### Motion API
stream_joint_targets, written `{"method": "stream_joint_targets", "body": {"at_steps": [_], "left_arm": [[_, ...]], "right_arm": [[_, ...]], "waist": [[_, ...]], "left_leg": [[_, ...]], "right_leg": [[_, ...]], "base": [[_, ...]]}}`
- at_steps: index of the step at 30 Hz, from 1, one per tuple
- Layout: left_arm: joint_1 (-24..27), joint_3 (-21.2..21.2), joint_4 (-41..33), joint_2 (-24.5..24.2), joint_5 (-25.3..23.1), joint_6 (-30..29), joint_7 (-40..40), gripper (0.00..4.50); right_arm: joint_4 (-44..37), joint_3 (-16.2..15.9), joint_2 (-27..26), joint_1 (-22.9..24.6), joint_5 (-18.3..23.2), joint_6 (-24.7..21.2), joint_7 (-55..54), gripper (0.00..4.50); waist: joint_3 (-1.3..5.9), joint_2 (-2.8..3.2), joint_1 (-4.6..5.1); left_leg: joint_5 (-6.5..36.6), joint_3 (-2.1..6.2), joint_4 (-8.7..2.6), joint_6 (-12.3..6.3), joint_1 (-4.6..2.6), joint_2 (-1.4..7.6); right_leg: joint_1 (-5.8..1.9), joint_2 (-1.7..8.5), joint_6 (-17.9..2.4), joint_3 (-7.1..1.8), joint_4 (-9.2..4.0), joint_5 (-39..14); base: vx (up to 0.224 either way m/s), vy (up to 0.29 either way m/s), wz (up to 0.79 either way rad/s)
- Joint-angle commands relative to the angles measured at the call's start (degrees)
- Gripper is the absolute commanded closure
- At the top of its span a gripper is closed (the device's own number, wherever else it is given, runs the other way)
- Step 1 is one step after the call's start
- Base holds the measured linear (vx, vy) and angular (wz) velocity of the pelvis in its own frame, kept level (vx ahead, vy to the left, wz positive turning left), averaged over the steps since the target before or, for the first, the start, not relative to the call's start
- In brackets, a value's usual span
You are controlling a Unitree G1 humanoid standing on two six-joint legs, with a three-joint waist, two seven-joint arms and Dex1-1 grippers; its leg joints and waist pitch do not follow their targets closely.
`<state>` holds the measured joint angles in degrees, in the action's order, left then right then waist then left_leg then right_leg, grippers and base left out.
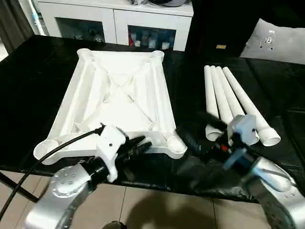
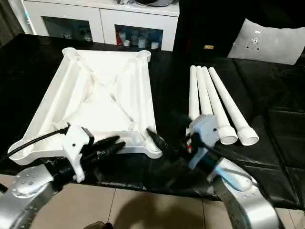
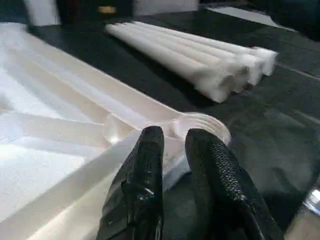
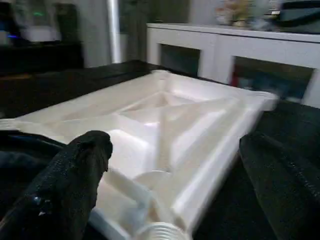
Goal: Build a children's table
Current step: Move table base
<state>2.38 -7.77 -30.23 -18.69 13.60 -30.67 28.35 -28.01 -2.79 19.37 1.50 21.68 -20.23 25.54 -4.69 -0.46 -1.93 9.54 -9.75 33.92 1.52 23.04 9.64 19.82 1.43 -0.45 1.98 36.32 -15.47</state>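
Observation:
The white tabletop [image 1: 119, 95] lies upside down on the black table, ribs up, with round sockets at its corners. To its right, the four white legs [image 1: 231, 98] lie side by side, flared ends toward me. My left gripper [image 1: 143, 142] hovers at the top's near edge, just left of the near right socket [image 1: 176, 142]; its fingers [image 3: 150, 150] are slightly open with nothing between them. On the other side of that socket my right gripper [image 2: 164, 143] stands wide open, with the socket [image 4: 150, 177] ahead between its fingers [image 4: 85, 155].
A white cabinet [image 1: 114, 19] with glass doors stands behind the table. A pale grey cushion [image 1: 276, 40] lies at the back right. The black table [image 1: 38, 86] ends just below my grippers, with tiled floor [image 1: 157, 205] beneath.

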Motion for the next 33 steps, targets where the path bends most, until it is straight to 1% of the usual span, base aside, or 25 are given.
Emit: {"method": "stream_joint_targets", "body": {"at_steps": [1,3,6,11,13,14,15,16,17,18,19,20,21,22,23,24,25,26,27,28,29,30,31,32,33], "left_arm": [[0.0,-0.4,-0.9,1.4,-1.9,-0.3,-3.7,3.52],[-0.6,0.0,0.0,3.6,-3.0,0.2,-6.8,3.52],[-1.0,0.0,0.5,4.6,-3.7,0.4,-8.4,3.52],[-1.0,0.4,1.0,5.9,-5.5,0.3,-11.7,3.52],[-0.8,1.0,1.3,6.6,-5.5,0.0,-12.6,3.52],[-0.8,1.0,1.3,6.7,-5.5,0.0,-12.7,3.52],[-1.0,1.6,1.9,7.3,-5.2,0.3,-13.2,3.52],[-1.1,2.0,2.4,7.7,-4.9,0.3,-13.5,3.52],[-1.3,2.4,2.8,7.9,-5.0,0.8,-13.9,3.52],[-1.3,3.8,3.5,9.3,-3.2,0.0,-14.7,3.52],[-1.3,3.8,3.5,9.3,-3.2,0.0,-14.7,3.52],[-1.4,4.3,3.8,9.5,-3.2,-0.6,-15.2,3.52],[-1.4,4.7,4.0,9.5,-3.3,-0.6,-15.5,3.52],[-1.4,4.8,4.1,9.3,-3.8,-0.4,-15.7,3.52],[-1.5,4.8,4.1,8.9,-4.2,-0.3,-15.7,3.52],[-1.5,4.8,4.1,8.7,-4.5,-0.3,-15.6,3.52],[-1.8,5.4,4.2,8.4,-4.5,0.2,-15.5,3.52],[-2.0,5.7,4.3,8.3,-4.3,0.8,-15.4,3.52],[-2.1,6.2,4.2,8.3,-3.9,0.8,-15.3,3.52],[-2.3,6.7,3.9,8.5,-3.6,0.6,-15.3,3.52],[-2.4,7.1,3.6,8.6,-3.2,0.4,-15.3,3.52],[-2.5,7.4,3.4,8.7,-3.0,0.1,-15.3,3.52],[-2.5,7.4,3.2,8.6,-3.0,-0.1,-15.3,3.52],[-2.5,7.3,3.0,8.5,-3.0,-0.2,-15.3,3.52],[-2.5,7.0,2.7,8.3,-2.9,-0.7,-15.1,3.52]], "right_arm": [[0.1,0.5,-1.4,-0.6,-2.8,1.3,-4.2,0.00],[0.3,1.2,-3.7,-0.5,-5.2,1.6,-9.1,0.00],[0.5,1.3,-4.6,-0.4,-7.9,1.8,-12.4,0.00],[1.2,0.9,-7.1,0.2,-9.3,1.2,-14.9,0.00],[1.2,1.0,-7.5,0.3,-9.1,0.7,-15.2,0.00],[1.1,1.0,-7.5,0.4,-9.0,0.7,-15.2,0.00],[1.0,0.8,-7.6,0.5,-8.8,-0.1,-15.3,0.00],[0.9,0.6,-7.6,0.6,-8.7,-1.1,-15.4,0.00],[0.9,0.2,-7.4,0.7,-8.7,-2.3,-15.5,0.00],[0.9,-0.2,-7.1,0.8,-9.3,-3.4,-15.7,0.00],[0.9,-0.2,-7.1,0.8,-9.3,-3.4,-15.7,0.00],[0.9,-0.3,-7.0,0.9,-9.4,-3.9,-15.7,0.00],[0.8,-0.5,-6.7,0.8,-9.8,-5.4,-15.7,0.00],[0.8,-0.7,-6.3,0.7,-10.2,-6.9,-15.8,0.00],[1.0,-0.8,-6.0,0.5,-10.6,-8.1,-16.0,0.00],[1.2,-0.9,-5.8,0.2,-10.8,-8.9,-16.1,0.00],[1.4,-1.2,-5.3,-0.4,-10.9,-10.5,-15.9,0.00],[1.5,-1.5,-5.0,-0.7,-10.7,-11.4,-15.6,0.00],[1.4,-1.7,-4.8,-0.9,-10.5,-11.7,-15.3,0.00],[1.1,-1.9,-5.1,-1.1,-9.9,-11.9,-14.9,0.00],[0.8,-2.2,-5.2,-1.3,-9.5,-12.0,-14.4,0.00],[0.7,-2.5,-5.2,-1.4,-9.2,-12.0,-14.0,0.00],[0.8,-2.8,-5.2,-1.4,-9.0,-11.2,-13.5,0.00],[0.8,-3.1,-5.2,-1.5,-9.1,-10.7,-13.2,0.00],[0.9,-3.9,-4.5,-1.8,-10.1,-10.2,-12.7,0.00]], "waist": [[3.06,-0.02,0.13],[3.11,-0.29,0.25],[3.10,-0.14,0.17],[3.15,-0.26,0.28],[3.14,-0.01,0.39],[3.17,0.20,0.58],[3.32,0.81,1.62],[3.36,1.19,1.97],[3.31,1.22,2.44],[3.39,1.17,2.99],[3.32,0.71,3.32],[3.21,0.08,3.40],[2.97,-2.47,2.51],[2.60,-3.18,0.55],[2.24,-3.03,0.23],[2.24,-2.74,0.04],[2.26,-2.33,0.31],[2.49,-1.78,0.33],[2.46,-1.52,0.49],[2.55,-1.30,0.55],[2.62,-0.98,0.71],[2.59,-0.85,0.70],[2.22,-0.32,0.62],[1.85,-0.18,0.66],[0.76,-0.16,0.86]], "left_leg": [[8.6,1.70,-3.99,-0.49,-1.76,4.01],[8.0,1.69,-3.93,-0.81,-1.69,3.90],[7.9,1.75,-3.89,-0.61,-1.80,3.90],[8.2,1.74,-3.80,-0.53,-1.74,3.80],[8.5,2.15,-4.00,0.39,-2.14,4.18],[9.1,2.55,-4.19,1.30,-2.53,4.63],[10.9,5.16,-5.75,1.77,-3.86,8.40],[11.7,6.65,-6.82,0.84,-4.30,10.58],[11.7,7.66,-7.50,-1.06,-4.46,12.11],[11.4,8.90,-8.23,-5.38,-5.10,13.59],[11.0,8.28,-7.88,-10.53,-4.30,12.78],[11.9,6.92,-7.02,-12.64,-3.11,10.98],[12.4,0.73,-0.17,-11.01,0.87,0.67],[5.4,0.83,3.27,-5.70,0.49,-1.40],[3.7,1.67,1.77,-2.63,1.39,-0.77],[4.7,2.03,1.13,-1.71,1.20,-0.27],[6.8,2.61,-0.37,-0.99,0.10,0.69],[7.4,2.78,-1.08,-0.15,-0.29,1.11],[9.9,2.88,-1.82,0.46,-1.09,1.85],[11.4,3.10,-2.42,0.63,-1.50,2.54],[14.9,3.45,-3.15,0.92,-1.98,3.34],[17.1,3.59,-3.45,1.12,-2.29,3.65],[23.3,3.71,-3.95,1.55,-3.61,4.13],[27.3,3.79,-4.19,1.90,-4.46,4.26],[35.4,3.88,-4.35,3.03,-5.73,3.86]], "right_leg": [[-0.98,6.03,-9.2,-3.16,-4.65,1.5],[-1.07,5.95,-8.8,-3.13,-4.57,2.6],[-1.02,5.98,-8.3,-3.11,-4.55,2.4],[-1.00,5.91,-7.0,-3.14,-4.42,3.2],[-0.87,5.22,-6.9,-2.65,-4.27,3.4],[-0.76,4.43,-6.8,-2.18,-4.13,3.7],[-0.35,3.07,-6.1,-0.86,-2.52,4.3],[0.03,3.18,-6.3,-0.35,-1.50,3.1],[0.47,3.48,-6.2,-0.28,-0.55,1.7],[1.60,3.76,-7.2,-0.23,1.30,-0.4],[1.68,4.80,-9.6,-0.92,1.29,0.1],[1.16,5.80,-12.0,-1.82,0.03,1.3],[-1.28,7.18,-15.8,-3.74,-6.54,1.0],[-1.43,9.76,-6.4,-5.07,-8.37,-15.2],[-1.91,8.12,2.9,-5.08,-8.05,-24.5],[-1.91,8.00,5.8,-5.24,-7.87,-26.3],[-0.88,6.57,6.7,-4.09,-7.48,-24.9],[-0.92,5.65,5.9,-3.22,-6.98,-22.9],[-0.29,4.84,4.3,-2.57,-6.78,-19.7],[-0.35,4.81,1.7,-2.50,-6.21,-16.5],[-0.77,5.10,-0.8,-2.10,-5.89,-16.9],[-0.89,5.25,-1.8,-2.04,-5.87,-17.7],[-0.50,5.28,-3.4,-1.97,-6.31,-21.2],[-0.41,5.20,-4.1,-1.74,-6.73,-24.1],[-0.66,5.19,-4.8,-1.00,-8.21,-32.3]], "base": [[0.000,0.000,0.00],[0.000,0.000,0.00],[0.000,0.000,0.00],[0.000,0.000,0.00],[0.000,0.000,0.00],[0.000,0.000,0.00],[0.000,0.000,0.00],[0.000,0.000,0.00],[-0.008,-0.068,0.10],[-0.008,-0.068,0.10],[-0.016,-0.110,0.13],[-0.020,-0.130,0.06],[-0.020,-0.130,0.06],[-0.037,-0.121,-0.01],[-0.051,-0.112,-0.06],[-0.051,-0.112,-0.06],[-0.045,-0.073,-0.03],[0.000,0.000,0.00],[0.000,0.000,0.00],[0.000,0.000,0.00],[0.000,0.000,0.00],[0.000,0.000,0.00],[0.010,0.062,0.00],[0.013,0.072,0.00],[0.013,0.072,0.00]]}}
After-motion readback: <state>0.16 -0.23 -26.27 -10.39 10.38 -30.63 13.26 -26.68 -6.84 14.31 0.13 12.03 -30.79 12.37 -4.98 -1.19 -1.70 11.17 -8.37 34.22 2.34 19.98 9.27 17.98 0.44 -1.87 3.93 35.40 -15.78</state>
